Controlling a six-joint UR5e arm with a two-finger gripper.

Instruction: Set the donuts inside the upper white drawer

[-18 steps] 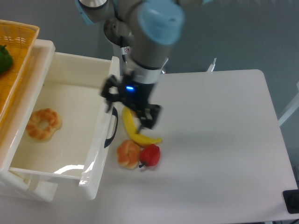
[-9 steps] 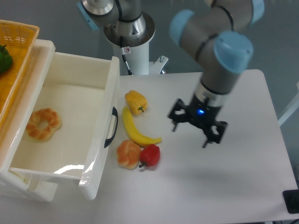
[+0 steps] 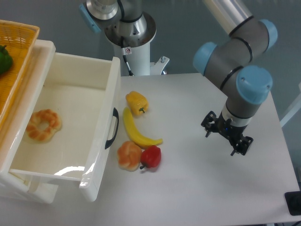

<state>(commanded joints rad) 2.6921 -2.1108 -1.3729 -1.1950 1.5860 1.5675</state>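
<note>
One golden-orange bumpy ring donut (image 3: 43, 125) lay inside the upper white drawer (image 3: 96, 155), a second donut (image 3: 128, 155) sat on the desk (image 3: 197, 188) touching a red pepper (image 3: 151, 157), end effector (image 3: 226, 138) spread wide, empty, well apart.

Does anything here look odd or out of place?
One donut lies in the open white drawer, but the other donut sits on the table, against the red pepper. The claw hangs far right, empty.
</note>
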